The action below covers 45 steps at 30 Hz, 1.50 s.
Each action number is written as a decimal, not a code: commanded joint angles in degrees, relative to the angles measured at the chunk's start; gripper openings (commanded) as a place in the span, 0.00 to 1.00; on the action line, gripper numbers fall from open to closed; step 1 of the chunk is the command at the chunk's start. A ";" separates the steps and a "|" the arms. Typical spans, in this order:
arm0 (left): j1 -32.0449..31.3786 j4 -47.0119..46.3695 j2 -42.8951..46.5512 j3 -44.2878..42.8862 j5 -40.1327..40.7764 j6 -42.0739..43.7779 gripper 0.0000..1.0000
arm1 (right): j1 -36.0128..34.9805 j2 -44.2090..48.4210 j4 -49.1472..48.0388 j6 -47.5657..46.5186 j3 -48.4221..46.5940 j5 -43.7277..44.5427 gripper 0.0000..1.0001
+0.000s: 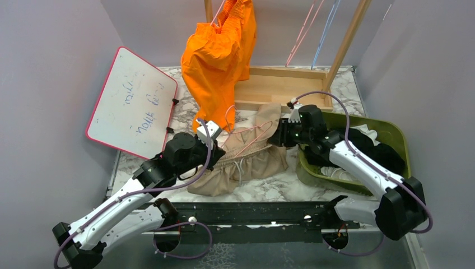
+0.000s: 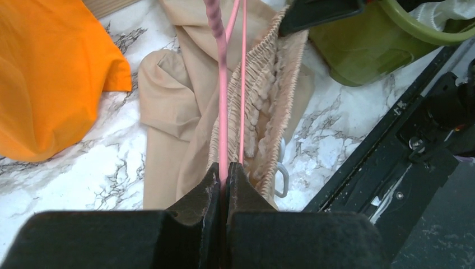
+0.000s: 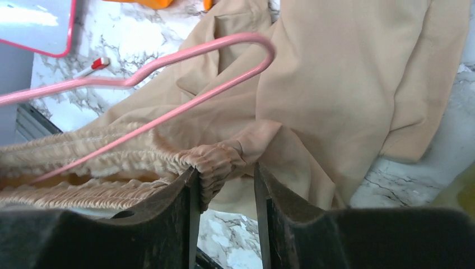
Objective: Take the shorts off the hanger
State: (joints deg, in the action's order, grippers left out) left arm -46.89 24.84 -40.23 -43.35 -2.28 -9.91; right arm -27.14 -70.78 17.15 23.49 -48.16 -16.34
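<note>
Tan shorts lie crumpled on the marble table with a pink hanger lying along their gathered waistband. My left gripper is shut on the pink hanger wire. My right gripper is open, and the end of the tan waistband rests against its left finger, with a gap to the other finger. The hanger's curved end lies over the tan shorts just beyond. Orange shorts hang from a hanger on the rack behind.
A green bin at the right holds black shorts and white shorts. A red-rimmed whiteboard leans at the left. The wooden rack base stands at the back, with more hangers above.
</note>
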 commanded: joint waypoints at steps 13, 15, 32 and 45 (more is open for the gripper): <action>0.06 -12.74 -8.21 3.89 -2.30 -6.09 0.00 | -1.78 10.46 -25.62 15.47 11.13 -18.86 0.59; 0.06 -13.46 -9.38 3.97 -3.26 -6.53 0.00 | -5.59 10.00 -26.67 15.93 10.61 -13.36 0.60; 0.10 -14.80 -10.73 5.41 -5.61 -7.58 0.00 | -19.01 7.29 -44.95 -8.34 10.52 6.05 0.51; 0.08 -13.85 -11.77 4.42 -6.60 -7.14 0.00 | -19.17 -3.15 -55.02 -14.44 7.96 2.05 0.39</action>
State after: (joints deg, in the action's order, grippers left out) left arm -46.89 12.10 -52.31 -38.09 -7.38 -17.37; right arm -45.82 -73.12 -31.35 12.36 -39.03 -14.79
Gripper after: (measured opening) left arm 0.028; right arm 0.434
